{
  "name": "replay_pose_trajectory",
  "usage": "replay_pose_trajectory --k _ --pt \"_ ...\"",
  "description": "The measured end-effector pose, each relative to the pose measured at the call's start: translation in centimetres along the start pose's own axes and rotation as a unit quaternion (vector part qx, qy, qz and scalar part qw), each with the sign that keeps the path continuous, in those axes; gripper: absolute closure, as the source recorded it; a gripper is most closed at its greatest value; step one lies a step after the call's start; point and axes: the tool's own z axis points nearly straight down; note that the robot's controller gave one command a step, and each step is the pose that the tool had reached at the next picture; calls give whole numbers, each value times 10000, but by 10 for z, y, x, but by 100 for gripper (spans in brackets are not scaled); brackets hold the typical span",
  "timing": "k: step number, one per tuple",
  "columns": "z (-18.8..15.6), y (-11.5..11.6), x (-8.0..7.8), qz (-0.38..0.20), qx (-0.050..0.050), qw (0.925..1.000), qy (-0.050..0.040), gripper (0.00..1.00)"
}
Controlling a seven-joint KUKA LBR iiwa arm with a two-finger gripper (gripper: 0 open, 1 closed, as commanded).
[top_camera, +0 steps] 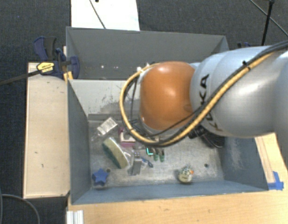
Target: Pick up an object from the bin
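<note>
Grey metal bin, the arm's orange wrist cover over its middle. Below the cover the gripper hangs low over the middle of the floor; whether it is spread or pressed together cannot be told. Nearest it lies a green-and-cream oblong block, just toward the left wall, its long axis slanting toward the front edge.

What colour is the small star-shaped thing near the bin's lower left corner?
Blue; the star-shaped thing shows best in the camera view.
</note>
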Motion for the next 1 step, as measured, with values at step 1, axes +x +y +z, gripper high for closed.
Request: replay_pose_trajectory --k 1 --pt "120 -15 -20 -5 -4 10000 -24 0"
